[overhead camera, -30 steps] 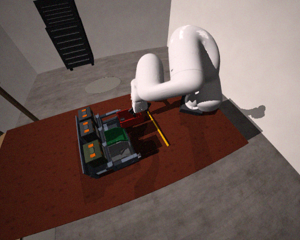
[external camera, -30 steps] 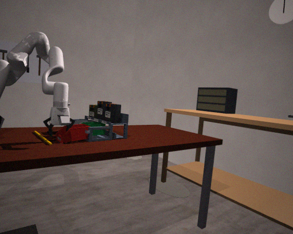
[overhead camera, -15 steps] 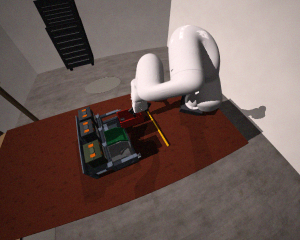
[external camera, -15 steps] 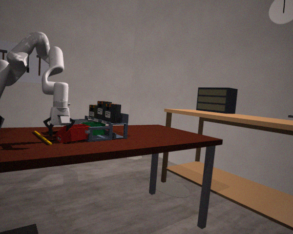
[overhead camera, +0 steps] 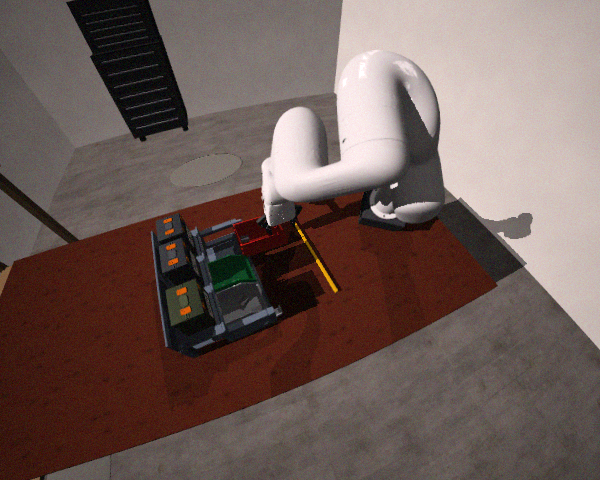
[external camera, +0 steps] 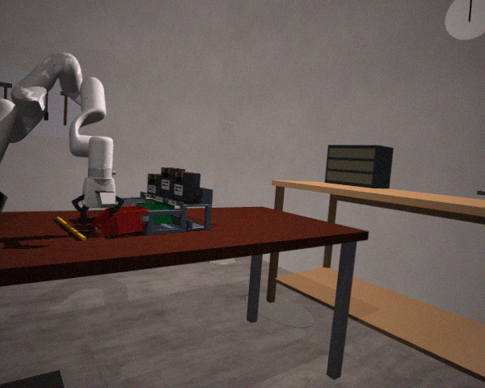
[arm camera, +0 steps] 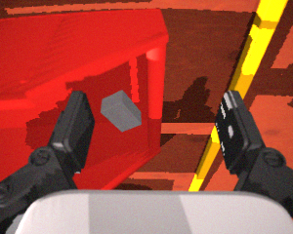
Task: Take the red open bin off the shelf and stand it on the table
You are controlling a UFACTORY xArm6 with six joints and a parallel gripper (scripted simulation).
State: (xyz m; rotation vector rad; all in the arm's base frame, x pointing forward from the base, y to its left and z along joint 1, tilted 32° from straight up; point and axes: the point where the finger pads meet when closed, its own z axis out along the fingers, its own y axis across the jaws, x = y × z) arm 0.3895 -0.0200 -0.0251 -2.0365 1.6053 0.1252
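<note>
The red open bin (overhead camera: pixel 259 235) sits low on the table top at the front of the grey shelf (overhead camera: pixel 212 281), at its end nearest the arm's base. It also shows in the side view (external camera: pixel 121 224) and the wrist view (arm camera: pixel 78 88). I cannot tell whether its rear end touches the shelf frame. A grey part (arm camera: pixel 120 111) lies inside it. My gripper (arm camera: pixel 154 106) is open, with the bin's end wall between the spread fingers and untouched. It hangs right over the bin's outer end in the other views too (overhead camera: pixel 278 221) (external camera: pixel 96 212).
A green bin (overhead camera: pixel 230 271) stands on the shelf next to the red bin, with a grey slot (overhead camera: pixel 241 302) beyond it. Dark boxes with orange labels (overhead camera: pixel 172 250) fill the shelf's back row. A yellow bar (overhead camera: pixel 316 258) lies on the table just beside the gripper.
</note>
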